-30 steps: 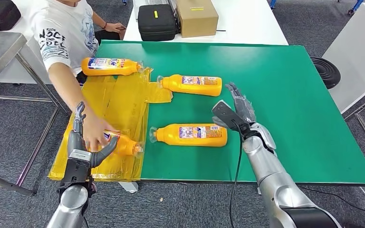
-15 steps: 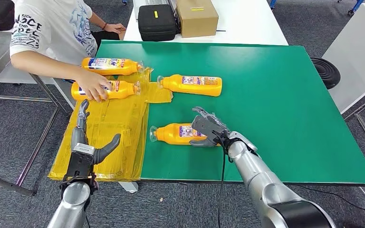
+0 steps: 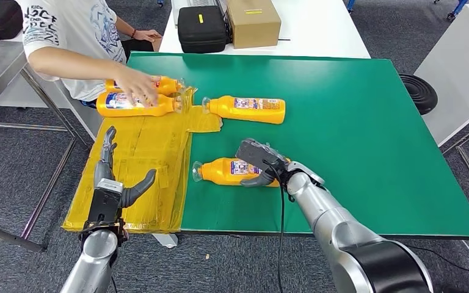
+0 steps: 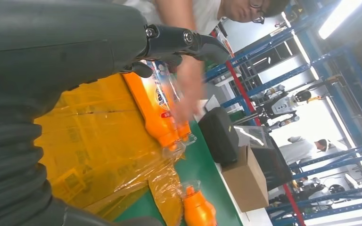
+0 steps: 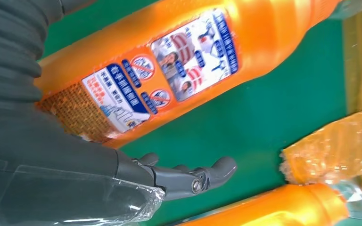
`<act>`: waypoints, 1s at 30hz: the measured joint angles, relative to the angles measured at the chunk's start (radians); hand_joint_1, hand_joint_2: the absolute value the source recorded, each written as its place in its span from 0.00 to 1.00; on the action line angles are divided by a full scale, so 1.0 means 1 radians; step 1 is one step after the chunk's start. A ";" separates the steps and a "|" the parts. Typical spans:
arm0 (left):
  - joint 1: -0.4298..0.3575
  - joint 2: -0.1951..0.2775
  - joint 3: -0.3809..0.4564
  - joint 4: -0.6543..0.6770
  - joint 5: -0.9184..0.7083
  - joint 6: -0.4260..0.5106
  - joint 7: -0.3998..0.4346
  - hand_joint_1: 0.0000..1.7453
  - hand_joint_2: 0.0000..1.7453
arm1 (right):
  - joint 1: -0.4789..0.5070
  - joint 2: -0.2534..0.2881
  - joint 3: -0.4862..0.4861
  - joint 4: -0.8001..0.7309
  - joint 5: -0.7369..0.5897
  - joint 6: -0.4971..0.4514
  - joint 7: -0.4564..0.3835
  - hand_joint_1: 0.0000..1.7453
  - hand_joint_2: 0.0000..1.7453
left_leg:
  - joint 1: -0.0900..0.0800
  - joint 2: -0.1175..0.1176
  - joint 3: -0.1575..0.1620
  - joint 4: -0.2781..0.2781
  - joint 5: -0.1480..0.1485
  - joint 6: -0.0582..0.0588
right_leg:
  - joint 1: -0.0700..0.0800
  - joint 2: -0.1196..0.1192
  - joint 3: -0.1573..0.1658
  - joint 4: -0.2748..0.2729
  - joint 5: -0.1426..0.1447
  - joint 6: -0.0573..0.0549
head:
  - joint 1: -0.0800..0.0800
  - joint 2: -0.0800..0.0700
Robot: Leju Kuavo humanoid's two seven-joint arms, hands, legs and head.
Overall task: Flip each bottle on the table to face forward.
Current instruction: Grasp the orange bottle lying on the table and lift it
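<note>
Several orange bottles lie on their sides. The near bottle [image 3: 218, 172] [image 5: 179, 70] rests on the green table [image 3: 372, 122], back label up. My right hand [image 3: 260, 160] lies over its base end, fingers along the far side; the thumb [image 5: 188, 176] sits on the near side, a strip of green between it and the bottle. A second bottle [image 3: 247, 108] [image 5: 273, 207] lies further back. At the back left are two more bottles [image 3: 133, 105] [image 4: 158, 113], with a person's hand [image 3: 137, 82] on them. My left hand [image 3: 113, 183] hovers open over the yellow sheet [image 3: 149, 152].
The crinkled yellow plastic sheet covers the table's left end and overhangs its edge. A black case [image 3: 201, 27] and a cardboard box [image 3: 253, 21] stand on the white table behind. The person stands at the back left corner.
My right hand dropped from beside the near bottle onto its base end. The person carried a bottle from near my left hand to the back left. My left hand stayed put.
</note>
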State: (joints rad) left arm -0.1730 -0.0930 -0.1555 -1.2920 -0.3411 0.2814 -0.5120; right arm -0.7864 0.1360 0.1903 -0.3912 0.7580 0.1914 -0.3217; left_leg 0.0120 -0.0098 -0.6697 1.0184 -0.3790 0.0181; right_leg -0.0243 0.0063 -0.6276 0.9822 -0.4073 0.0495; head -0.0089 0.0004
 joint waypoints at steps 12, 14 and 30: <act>-0.002 0.000 0.000 0.017 0.006 0.003 0.006 0.00 1.00 | -0.036 -0.008 0.042 0.021 0.075 0.036 0.106 0.00 1.00 | 0.000 0.000 0.001 0.000 0.000 0.000 | 0.000 0.000 0.000 0.000 0.000 0.000 | 0.000 0.000; -0.002 0.000 0.000 0.017 0.006 0.003 0.008 0.00 1.00 | -0.042 -0.011 0.050 0.022 0.082 0.048 0.116 0.00 1.00 | 0.000 0.000 0.001 0.000 0.000 0.000 | 0.000 0.000 0.000 0.000 0.000 0.000 | 0.000 0.000; -0.010 0.000 0.000 0.041 0.020 -0.004 0.020 0.00 1.00 | -0.082 -0.031 0.128 0.034 0.140 0.195 0.156 0.99 1.00 | 0.000 0.000 0.001 0.000 0.000 0.000 | 0.000 0.000 0.001 0.000 0.000 0.000 | 0.000 0.000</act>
State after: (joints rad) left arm -0.1826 -0.0931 -0.1553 -1.2506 -0.3210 0.2778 -0.4917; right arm -0.8682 0.1055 0.3184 -0.3570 0.8981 0.3862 -0.1659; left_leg 0.0120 -0.0097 -0.6686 1.0184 -0.3790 0.0181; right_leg -0.0243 0.0063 -0.6271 0.9821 -0.4073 0.0495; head -0.0089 0.0004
